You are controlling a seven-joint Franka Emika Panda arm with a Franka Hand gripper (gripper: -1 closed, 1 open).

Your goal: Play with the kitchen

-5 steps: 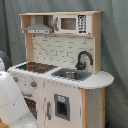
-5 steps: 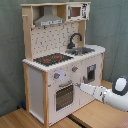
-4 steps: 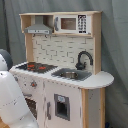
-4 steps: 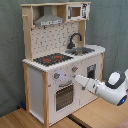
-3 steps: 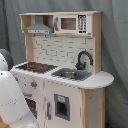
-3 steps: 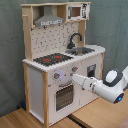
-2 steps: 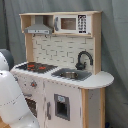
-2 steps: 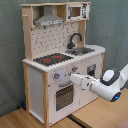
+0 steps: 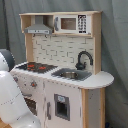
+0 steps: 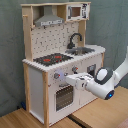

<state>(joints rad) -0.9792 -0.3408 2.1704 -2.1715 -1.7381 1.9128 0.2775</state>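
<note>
The kitchen (image 10: 60,65) is standing on a wooden table, backed by a grey curtain. The gripper (image 10: 70,80) is reaching its front panel, by the knobs (image 10: 57,76) above the oven door (image 10: 64,96); fingers open. Kitchen's prob. rigid, heavy; grip knobs/handles only.

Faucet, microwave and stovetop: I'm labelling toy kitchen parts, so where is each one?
faucet (image 9: 83,58), first exterior view, on its black arched neck above the sink.
microwave (image 9: 69,23), first exterior view, on its dark door window.
stovetop (image 10: 52,59), second exterior view, on the black surface with red burner rings.
</note>
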